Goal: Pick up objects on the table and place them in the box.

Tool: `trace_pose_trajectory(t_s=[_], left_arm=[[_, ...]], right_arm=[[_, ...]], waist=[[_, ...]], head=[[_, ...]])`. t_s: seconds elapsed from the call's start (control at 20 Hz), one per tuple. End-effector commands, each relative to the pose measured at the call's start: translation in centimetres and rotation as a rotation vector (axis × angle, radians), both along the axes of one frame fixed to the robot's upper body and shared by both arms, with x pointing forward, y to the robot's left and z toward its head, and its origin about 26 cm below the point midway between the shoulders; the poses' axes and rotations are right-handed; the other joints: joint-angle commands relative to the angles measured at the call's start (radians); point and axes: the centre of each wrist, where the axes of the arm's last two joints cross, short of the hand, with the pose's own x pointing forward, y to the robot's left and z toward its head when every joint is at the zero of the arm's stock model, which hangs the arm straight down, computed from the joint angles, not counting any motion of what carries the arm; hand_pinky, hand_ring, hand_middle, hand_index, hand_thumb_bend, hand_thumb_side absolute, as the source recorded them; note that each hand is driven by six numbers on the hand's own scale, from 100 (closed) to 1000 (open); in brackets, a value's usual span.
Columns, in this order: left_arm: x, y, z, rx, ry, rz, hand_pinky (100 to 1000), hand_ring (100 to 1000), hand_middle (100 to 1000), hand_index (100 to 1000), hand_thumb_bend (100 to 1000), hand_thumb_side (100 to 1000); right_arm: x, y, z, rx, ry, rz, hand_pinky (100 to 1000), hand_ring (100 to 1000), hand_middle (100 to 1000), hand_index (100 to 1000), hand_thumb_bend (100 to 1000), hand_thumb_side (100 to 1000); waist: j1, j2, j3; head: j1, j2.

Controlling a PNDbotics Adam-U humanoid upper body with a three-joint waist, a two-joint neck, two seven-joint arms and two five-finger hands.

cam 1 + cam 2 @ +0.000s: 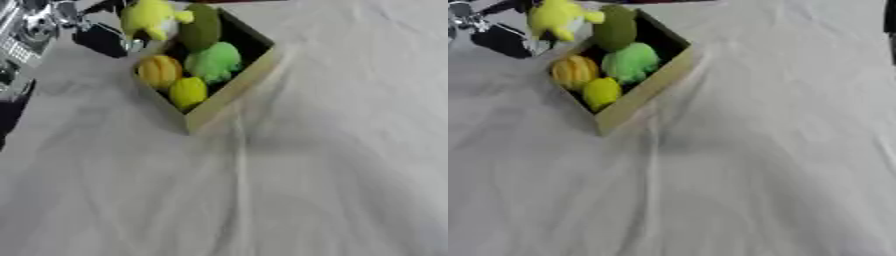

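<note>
Nearest me is the table (262,200), covered in a wrinkled white cloth, bare across the whole lower half of my view. At about eleven o'clock sits a shallow tan cardboard box with a dark inside (229,90), turned so one corner points toward me. Inside it, nearest that corner, lies a small yellow rounded fruit shape (187,92); just beside it at ten o'clock is an orange-yellow ribbed pumpkin shape (159,70); a bright green soft lumpy toy (213,61) sits at the middle, and a dark olive oval piece (200,26) lies at the far end. My left hand (98,36), black with silver, hovers at the box's far left edge, its fingers closed on a yellow plush toy (150,17) held above the rim. My right hand does not show clearly.
</note>
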Motion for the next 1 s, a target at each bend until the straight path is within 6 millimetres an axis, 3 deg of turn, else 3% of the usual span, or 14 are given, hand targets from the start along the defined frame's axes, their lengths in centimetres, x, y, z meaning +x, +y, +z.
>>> trace_pose_trajectory(t_s=[0.05, 0.45, 0.6, 0.7, 0.85, 1.0], left_arm=[[0.0, -0.2, -0.2, 0.016, -0.037, 0.012, 662, 604, 575, 693, 132, 271], [1.3, -0.5, -2.6, 0.039, -0.031, 0.046, 671, 613, 587, 714, 201, 295], [1.3, -0.4, -2.9, 0.054, -0.009, 0.038, 695, 647, 616, 795, 331, 422], [1.2, -0.3, -2.7, 0.072, -0.001, 0.036, 761, 734, 707, 877, 449, 515], [0.6, 0.1, -1.6, 0.102, -0.026, 0.049, 838, 814, 791, 925, 647, 647], [-0.2, 0.7, -0.2, 0.094, -0.080, 0.070, 858, 836, 815, 945, 716, 710]], right_arm=[[-0.3, 0.0, 1.1, -0.023, -0.025, 0.001, 924, 923, 656, 786, 100, 513], [-0.3, 0.1, 1.0, -0.024, -0.020, 0.003, 924, 923, 654, 786, 100, 517], [-0.3, 0.1, 1.0, -0.026, -0.019, 0.002, 924, 923, 654, 786, 100, 517], [-0.3, 0.1, 1.0, -0.027, -0.018, 0.002, 925, 923, 654, 786, 100, 517], [-0.4, 0.0, 0.9, -0.031, -0.016, 0.000, 924, 923, 654, 786, 100, 517], [-0.4, 0.0, 0.9, -0.032, -0.014, -0.003, 924, 923, 654, 786, 100, 517]], waist=[[-0.002, -0.021, -0.003], [-0.003, -0.021, -0.005], [-0.003, -0.020, -0.005], [-0.003, -0.021, -0.004], [-0.001, -0.022, -0.002], [0.000, -0.023, 0.001]], head=[[0.001, -0.008], [0.005, -0.013], [0.004, -0.012], [0.003, -0.012], [0.000, -0.011], [-0.005, -0.011]])
